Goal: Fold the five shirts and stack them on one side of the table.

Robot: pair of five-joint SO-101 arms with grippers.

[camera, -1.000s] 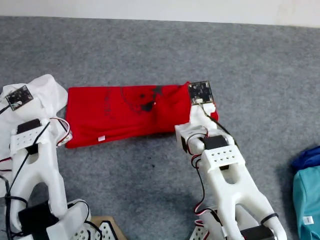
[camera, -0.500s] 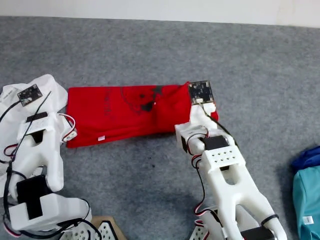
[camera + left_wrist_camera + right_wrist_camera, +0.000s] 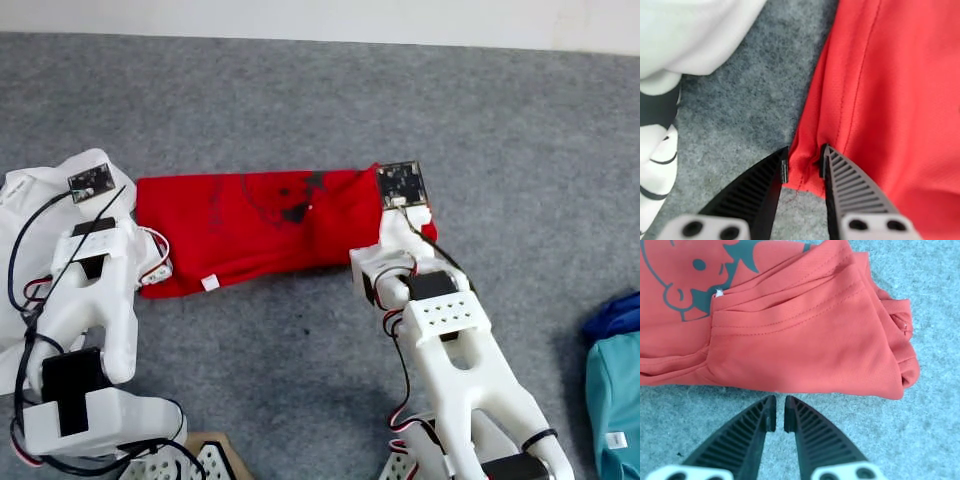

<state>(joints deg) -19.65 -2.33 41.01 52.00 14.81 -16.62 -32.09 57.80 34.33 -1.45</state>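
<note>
A red shirt (image 3: 250, 225) with a dark print lies folded into a long strip across the middle of the grey table. My left gripper (image 3: 803, 165) is at its left end, part open around the hem at the corner of the red shirt (image 3: 890, 100). A white shirt (image 3: 40, 190) lies crumpled just left of that arm. My right gripper (image 3: 779, 415) hovers over bare carpet right beside the near edge of the red shirt (image 3: 805, 350) at its right end, fingers shut with nothing between them.
A blue shirt (image 3: 615, 315) and a teal shirt (image 3: 615, 400) lie at the right edge of the table. Grey carpet (image 3: 300, 90) stretches open behind the red shirt and between the two arms.
The left arm has swung right from over the white shirt to the red shirt's left end, and that shirt's near-left corner has shifted slightly right. The right arm has kept still.
</note>
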